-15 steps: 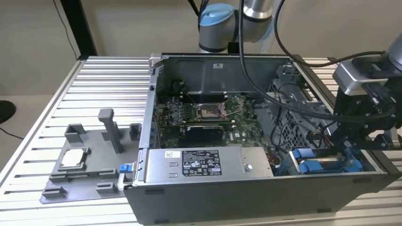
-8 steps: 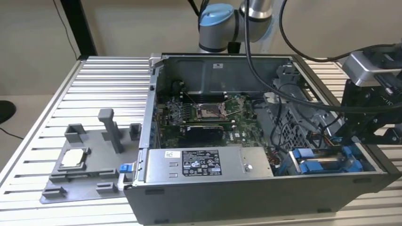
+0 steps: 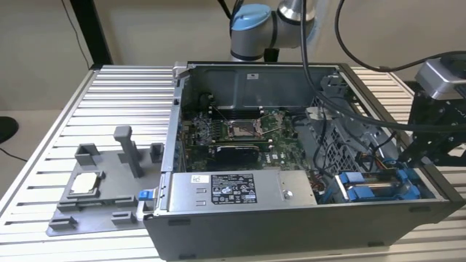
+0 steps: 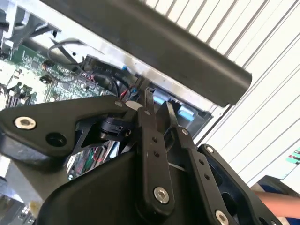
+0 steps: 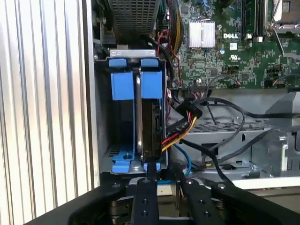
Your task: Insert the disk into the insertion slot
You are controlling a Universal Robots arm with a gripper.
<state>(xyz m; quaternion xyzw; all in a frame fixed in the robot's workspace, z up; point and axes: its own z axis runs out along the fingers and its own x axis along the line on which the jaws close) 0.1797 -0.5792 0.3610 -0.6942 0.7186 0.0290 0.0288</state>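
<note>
The disk (image 5: 151,126) stands on edge inside the insertion slot (image 5: 123,140), between the bay's blue plastic tabs (image 5: 124,84). Its silver side and blue carrier show in the first wrist view. My gripper (image 5: 165,169) hovers at the bay's near end, its two black fingers a small gap apart with nothing between them, one fingertip (image 5: 151,168) level with the disk's end. In the second wrist view the gripper (image 4: 159,108) points at the same blue tabs (image 4: 185,111). In the exterior view the gripper (image 3: 411,161) sits over the slot (image 3: 371,188) at the case's right corner.
The open computer case (image 3: 291,229) lies on a slatted metal table (image 3: 109,98). A grey power supply box (image 3: 240,188), the motherboard (image 3: 240,147) and its processor socket (image 3: 240,128) lie inside. Bundled cables (image 5: 187,122) run beside the bay. A grey fixture (image 3: 95,202) holding a small chip (image 3: 84,183) stands at the exterior view's left.
</note>
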